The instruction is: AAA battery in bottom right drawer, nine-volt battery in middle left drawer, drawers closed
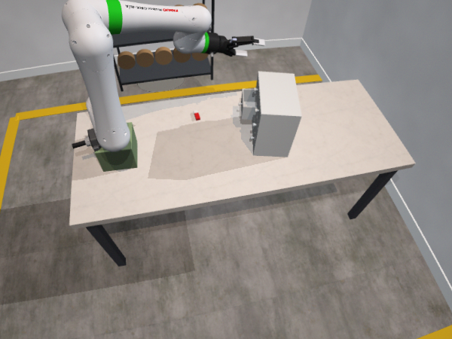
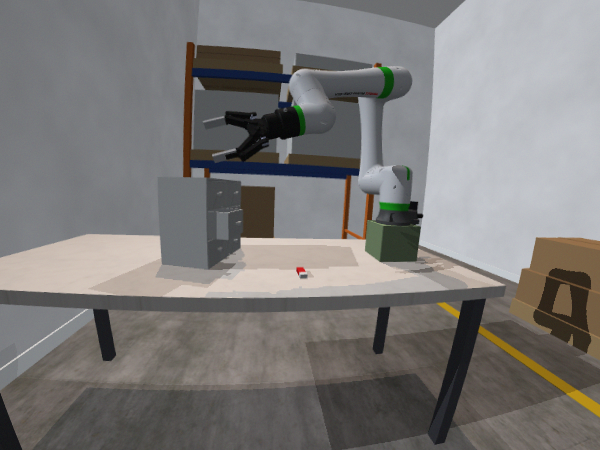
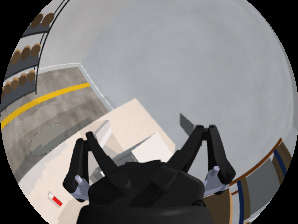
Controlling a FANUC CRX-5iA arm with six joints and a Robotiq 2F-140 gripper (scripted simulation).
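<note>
The light grey chest (image 1: 276, 132) (image 2: 184, 225) (image 3: 156, 150) stands upright on the table, drawer fronts toward the robot's base. Its middle-row left drawer (image 1: 248, 114) (image 2: 223, 226) is pulled partly out; its contents cannot be made out. The other drawers look pushed in. My gripper (image 1: 250, 48) (image 2: 218, 139) (image 3: 144, 122) is open and empty, high above the chest and tilted to point roughly level, away from the base. A small red and white block (image 1: 196, 116) (image 2: 301, 272) (image 3: 56, 200) lies on the table in front of the chest. No AAA or nine-volt battery can be made out.
The table (image 1: 339, 124) (image 2: 125, 250) carries the green base block (image 1: 118, 160) (image 2: 394, 242) under the arm at its other end. A dark shelf rack with brown round things (image 1: 163, 56) stands behind the table's far edge. A wall is beyond the chest.
</note>
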